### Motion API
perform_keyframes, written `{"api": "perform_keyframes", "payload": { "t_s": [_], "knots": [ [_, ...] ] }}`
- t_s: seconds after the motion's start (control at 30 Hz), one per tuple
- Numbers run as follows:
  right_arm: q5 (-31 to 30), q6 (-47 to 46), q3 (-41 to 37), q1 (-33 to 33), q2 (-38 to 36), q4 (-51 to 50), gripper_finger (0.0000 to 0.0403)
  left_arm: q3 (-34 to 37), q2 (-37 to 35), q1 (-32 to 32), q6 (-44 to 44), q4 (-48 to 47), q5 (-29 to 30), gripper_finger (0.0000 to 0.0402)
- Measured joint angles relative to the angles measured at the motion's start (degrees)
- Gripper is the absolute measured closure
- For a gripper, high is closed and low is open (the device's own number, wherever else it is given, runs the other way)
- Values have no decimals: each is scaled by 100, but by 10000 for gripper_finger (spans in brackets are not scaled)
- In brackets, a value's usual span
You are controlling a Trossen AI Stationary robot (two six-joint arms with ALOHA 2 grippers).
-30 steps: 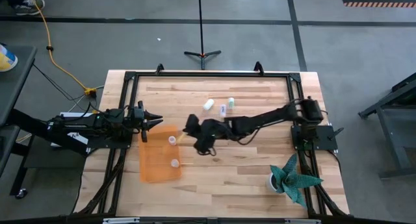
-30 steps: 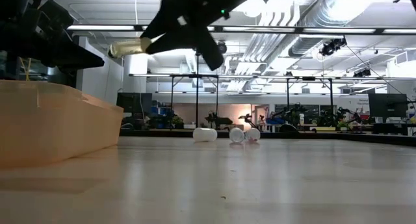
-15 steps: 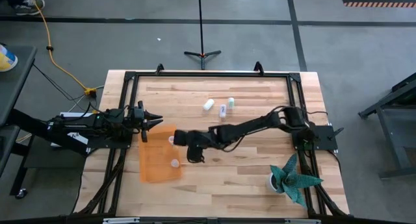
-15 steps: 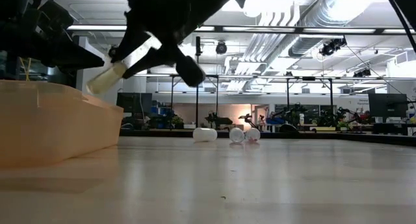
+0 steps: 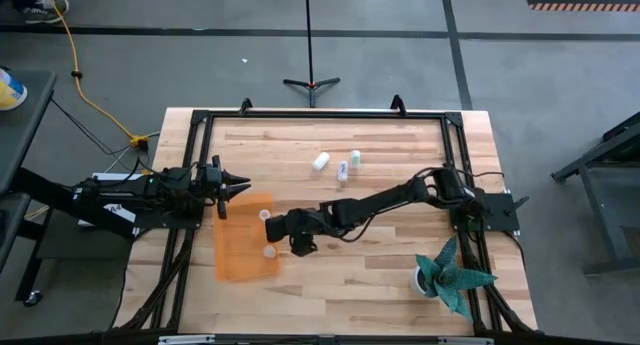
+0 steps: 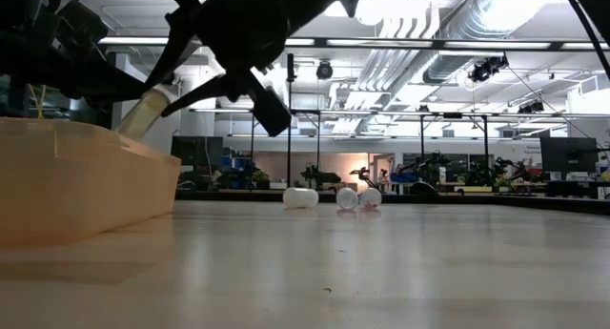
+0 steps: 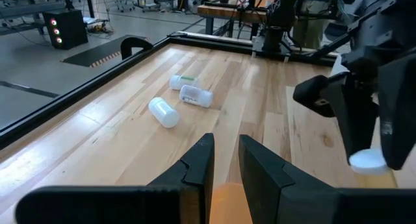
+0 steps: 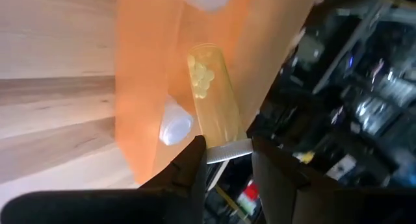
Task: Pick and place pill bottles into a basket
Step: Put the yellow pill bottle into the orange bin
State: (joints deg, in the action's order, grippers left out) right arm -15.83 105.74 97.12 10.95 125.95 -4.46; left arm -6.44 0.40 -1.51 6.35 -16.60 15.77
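The orange basket (image 5: 240, 247) lies on the table at the left, with two white-capped pill bottles (image 5: 268, 252) inside it. My right gripper (image 5: 274, 225) reaches over the basket's right wall and is shut on a yellowish pill bottle (image 8: 209, 87), which also shows in the low view (image 6: 143, 114). Three more pill bottles (image 5: 342, 169) lie on their sides at the far middle of the table. My left gripper (image 5: 238, 188) is open and empty, level above the table just beyond the basket's far-left corner. My right gripper pinches the yellowish bottle between its two fingers (image 8: 195, 160) at the bottle's upper end (image 8: 224, 143). The fingers come from the table's right, slanting down. The bottle is lifted clear and slants down, its free end (image 6: 132, 129) low over the basket.
A white pot with a teal plant (image 5: 450, 275) stands at the near right corner. A black frame (image 5: 200, 120) runs around the table's edge. The three loose bottles also show in the left wrist view (image 7: 179, 97). Bare wood lies between the basket and the plant.
My right gripper has carried the yellowish bottle toward the table's left edge and a little toward the near edge, until it is over the basket. It has tipped down, so the bottle has gone from about level to slanting steeply toward the basket.
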Motion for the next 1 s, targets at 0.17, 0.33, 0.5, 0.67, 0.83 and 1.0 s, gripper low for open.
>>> {"api": "perform_keyframes", "payload": {
  "t_s": [0.17,0.33,0.5,0.67,0.83,1.0],
  "knots": [
    [-27,361,0,-87,0,88,306,-1,-1,-1,0,0,0,294],
    [-26,501,0,-117,0,18,306,-1,0,1,17,-2,0,294],
    [-79,764,0,-115,0,42,306,0,-1,-1,13,-2,0,294],
    [48,892,0,-137,0,41,308,0,0,1,11,-2,0,294],
    [100,894,0,-143,0,42,306,-2,0,0,2,-2,0,294],
    [100,891,-2,-143,0,42,304,0,0,-1,-2,-4,0,294]
  ]
}}
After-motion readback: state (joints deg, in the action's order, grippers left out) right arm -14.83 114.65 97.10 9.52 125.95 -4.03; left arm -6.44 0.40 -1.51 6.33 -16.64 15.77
